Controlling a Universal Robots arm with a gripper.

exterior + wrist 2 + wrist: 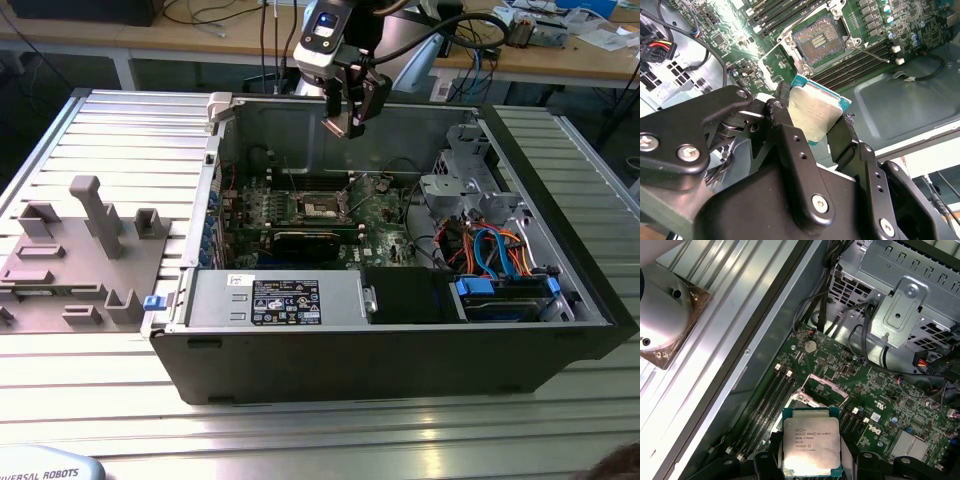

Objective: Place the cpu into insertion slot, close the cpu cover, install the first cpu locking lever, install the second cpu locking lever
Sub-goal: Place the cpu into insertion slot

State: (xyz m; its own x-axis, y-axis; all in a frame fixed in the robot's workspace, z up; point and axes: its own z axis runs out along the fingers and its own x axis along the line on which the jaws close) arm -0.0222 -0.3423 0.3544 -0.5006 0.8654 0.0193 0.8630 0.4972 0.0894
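Silver-topped cpu sits pinched edge to edge in our claw, hanging above the case well clear of the bare insertion slot; we judge a good seating needs the chip level, square to the socket rim, and lowered without force

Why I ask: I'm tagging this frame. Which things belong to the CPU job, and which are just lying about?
Job: cpu, gripped in the end effector; insertion slot, empty.
Lying about: grey fixture blocks, drive cage, blue cables, power supply box.
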